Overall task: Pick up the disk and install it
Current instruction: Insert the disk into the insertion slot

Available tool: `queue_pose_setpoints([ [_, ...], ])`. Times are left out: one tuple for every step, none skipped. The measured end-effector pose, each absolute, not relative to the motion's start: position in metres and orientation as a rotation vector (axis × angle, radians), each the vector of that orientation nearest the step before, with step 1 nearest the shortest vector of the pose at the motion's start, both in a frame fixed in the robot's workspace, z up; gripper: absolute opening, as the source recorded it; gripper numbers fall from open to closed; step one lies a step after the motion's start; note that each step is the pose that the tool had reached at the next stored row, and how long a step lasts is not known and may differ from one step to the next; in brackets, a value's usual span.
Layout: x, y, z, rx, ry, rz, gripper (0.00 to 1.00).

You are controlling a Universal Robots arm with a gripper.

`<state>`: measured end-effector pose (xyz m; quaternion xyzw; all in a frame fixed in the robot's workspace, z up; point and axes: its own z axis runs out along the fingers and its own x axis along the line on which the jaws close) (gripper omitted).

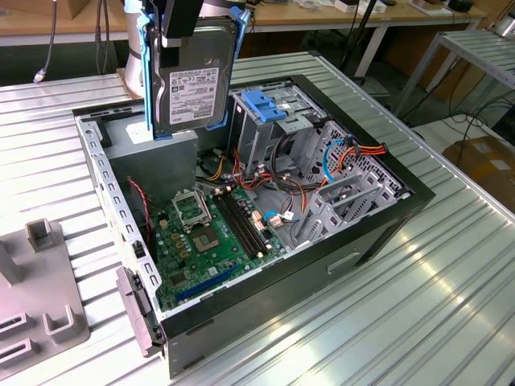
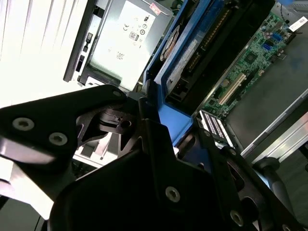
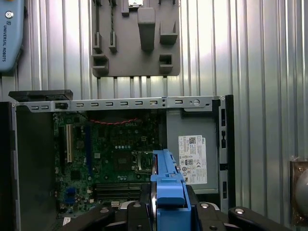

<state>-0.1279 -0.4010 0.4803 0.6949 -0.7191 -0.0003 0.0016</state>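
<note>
The black end effector (image 1: 175, 44) is gripping the grey, blue-railed disk (image 1: 195, 90) (upright). It is hanging over the open black computer case (image 1: 366, 241).

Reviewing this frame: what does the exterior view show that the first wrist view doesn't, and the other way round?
Exterior view: the disk's labelled face, upright above the open case, plus the drive cage and cables. First wrist view: the disk edge-on, its blue rail toward the camera, and the sticker on the power supply. Both: the motherboard, the grey fixture beside the case, and the hand gripping the disk.
</note>
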Motion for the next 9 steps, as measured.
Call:
queue_pose_setpoints([
  [-0.1278,-0.4010,0.4803,2.181,-2.257,-0.001,0.37],
  [-0.1278,-0.4014,0.4803,2.181,-2.257,-0.001,0.37],
  [-0.1278,-0.4019,0.4803,2.181,-2.257,-0.001,0.37],
  [-0.1278,-0.4025,0.4803,2.181,-2.257,-0.001,0.37],
  [-0.1279,-0.4031,0.4803,2.181,-2.257,-0.001,0.37],
  [-0.1279,-0.4040,0.4803,2.181,-2.257,-0.001,0.37],
  [-0.1279,-0.4047,0.4803,2.181,-2.257,-0.001,0.37],
  [-0.1279,-0.4054,0.4804,2.181,-2.257,-0.001,0.37],
  [-0.1279,-0.4059,0.4804,2.181,-2.257,-0.001,0.37],
])
